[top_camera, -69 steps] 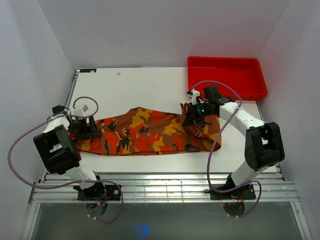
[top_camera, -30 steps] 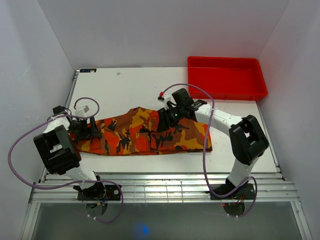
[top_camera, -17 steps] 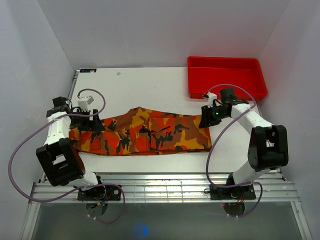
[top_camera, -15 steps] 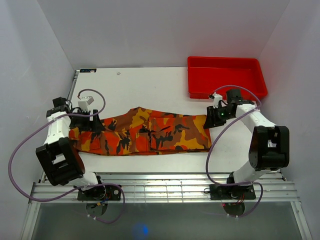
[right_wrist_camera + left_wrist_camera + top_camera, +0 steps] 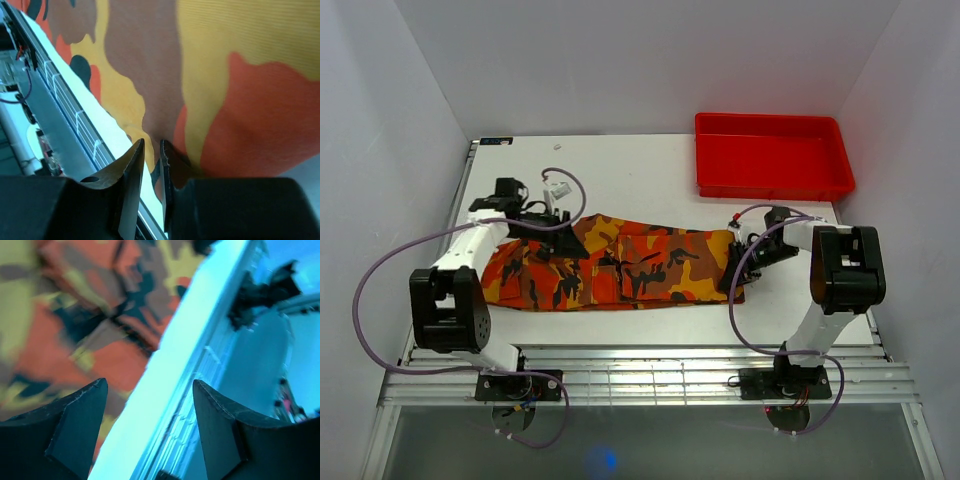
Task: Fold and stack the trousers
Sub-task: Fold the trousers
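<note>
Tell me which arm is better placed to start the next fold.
Right, probably. The right gripper looks slightly open at the right-end edge of the trousers, not holding it; the left gripper hangs open, gripping nothing.

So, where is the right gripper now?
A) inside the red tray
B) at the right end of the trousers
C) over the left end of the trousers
B: in the top view the right gripper is at the right end of the trousers, apart from the red tray.
</note>
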